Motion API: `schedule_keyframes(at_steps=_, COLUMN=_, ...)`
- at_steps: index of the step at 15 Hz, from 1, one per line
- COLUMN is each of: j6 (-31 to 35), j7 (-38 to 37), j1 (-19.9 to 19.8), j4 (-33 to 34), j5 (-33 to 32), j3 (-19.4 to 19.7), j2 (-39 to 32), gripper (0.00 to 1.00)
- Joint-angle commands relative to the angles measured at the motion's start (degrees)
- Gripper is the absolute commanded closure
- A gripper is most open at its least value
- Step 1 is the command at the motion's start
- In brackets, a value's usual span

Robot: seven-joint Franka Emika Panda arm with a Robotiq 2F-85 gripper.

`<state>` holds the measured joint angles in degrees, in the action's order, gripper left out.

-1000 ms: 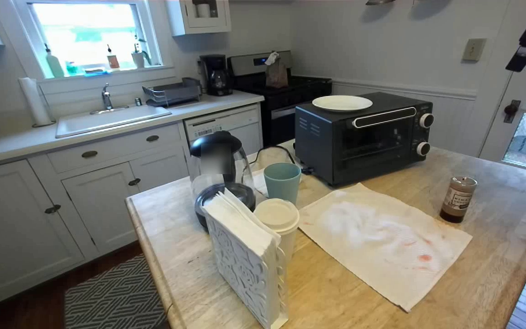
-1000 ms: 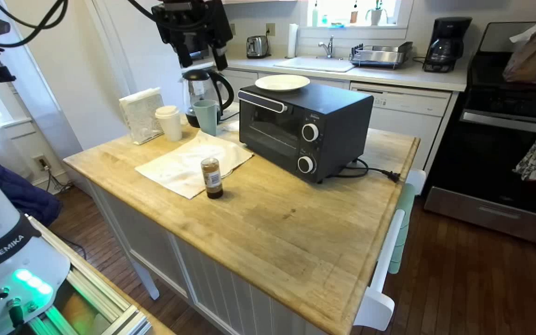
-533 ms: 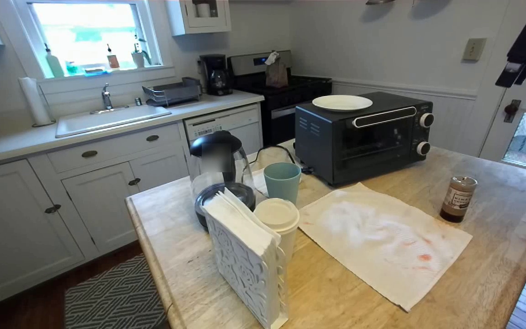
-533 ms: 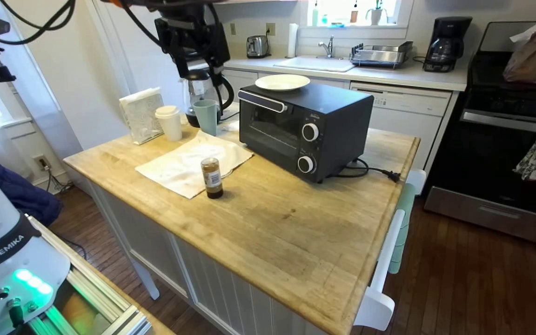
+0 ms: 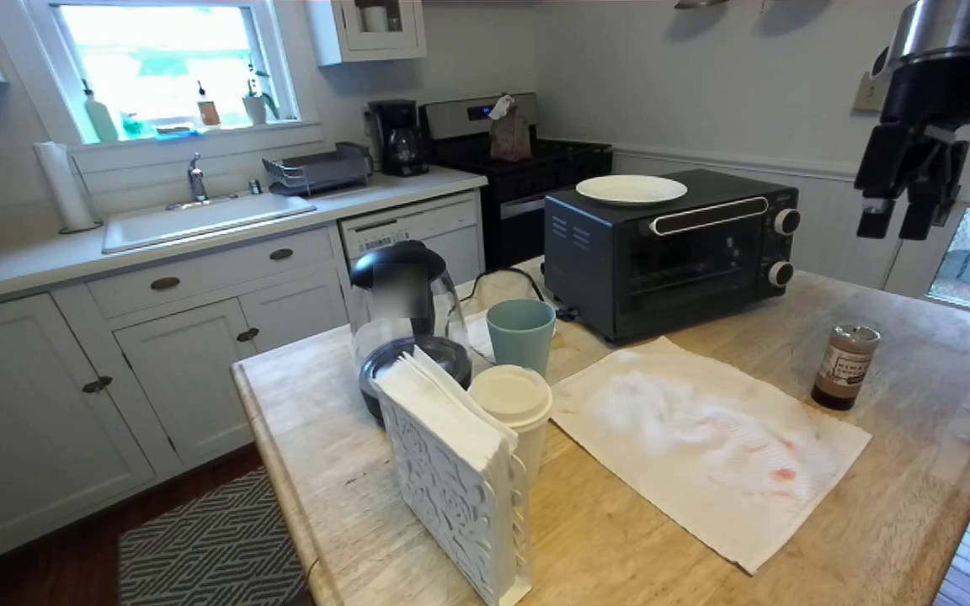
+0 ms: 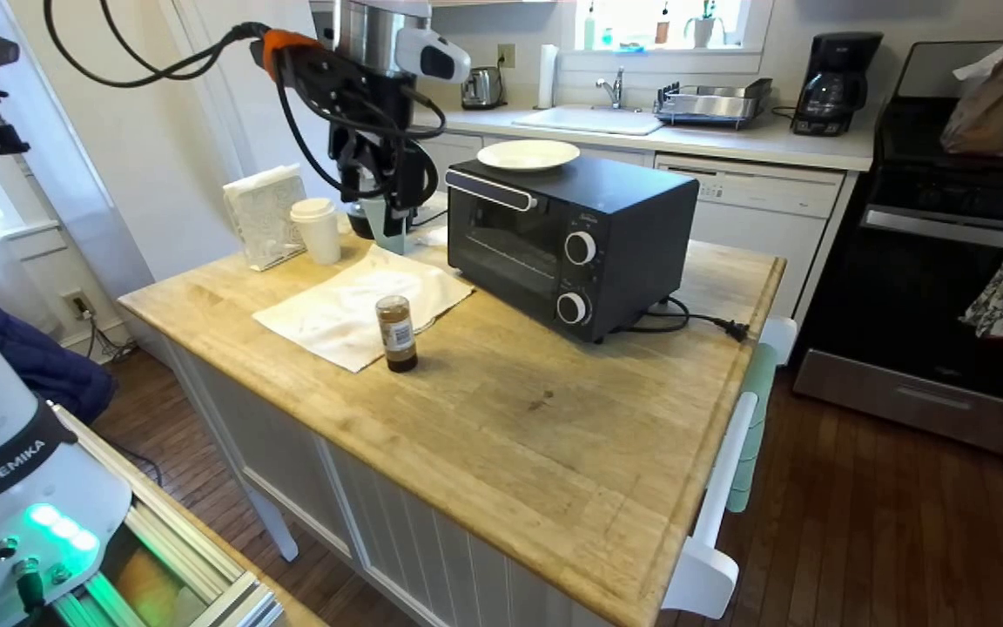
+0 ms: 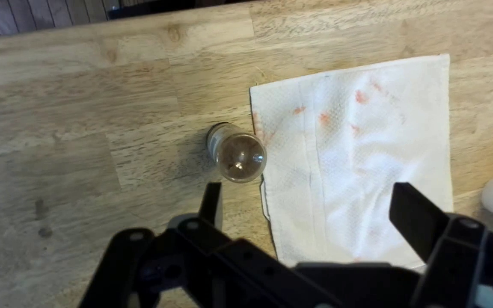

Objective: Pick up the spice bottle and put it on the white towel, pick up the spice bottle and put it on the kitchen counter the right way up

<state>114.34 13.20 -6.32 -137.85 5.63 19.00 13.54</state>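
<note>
One black two-fingered tool (image 7: 308,188) hangs spread wide, gripping nothing; a small clear cylindrical brown-filled spice bottle (image 7: 240,156) stands on the pale wooden tabletop (image 7: 71,128), just beside the stained white cloth towel (image 7: 353,167). I'd centre over the bottle before lowering.

Both exterior views look down across the kitchen counter (image 6: 554,444) toward the sink (image 5: 207,223), napkin holder (image 5: 445,497) near in an exterior view, robot base (image 6: 18,488) in an exterior view, wrist view nearer, facing down, same counter
</note>
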Motion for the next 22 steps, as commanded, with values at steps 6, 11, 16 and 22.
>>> schedule_keyframes(at_steps=6, j6=0.1, j7=-10.1, j1=-2.1, j4=7.8, j5=-1.5, j3=-5.6, j2=-14.7, gripper=0.00)
schedule_keyframes(at_steps=11, j6=1.7, j7=-6.5, j1=-2.0, j4=9.3, j5=-2.6, j3=-6.8, j2=-20.0, gripper=0.00)
schedule_keyframes(at_steps=16, j6=2.0, j7=-7.8, j1=-2.0, j4=10.7, j5=-8.7, j3=-7.5, j2=-24.2, gripper=0.00)
schedule_keyframes(at_steps=22, j6=1.7, j7=-6.6, j1=-2.2, j4=12.1, j5=-9.9, j3=-8.4, j2=-27.8, gripper=0.00)
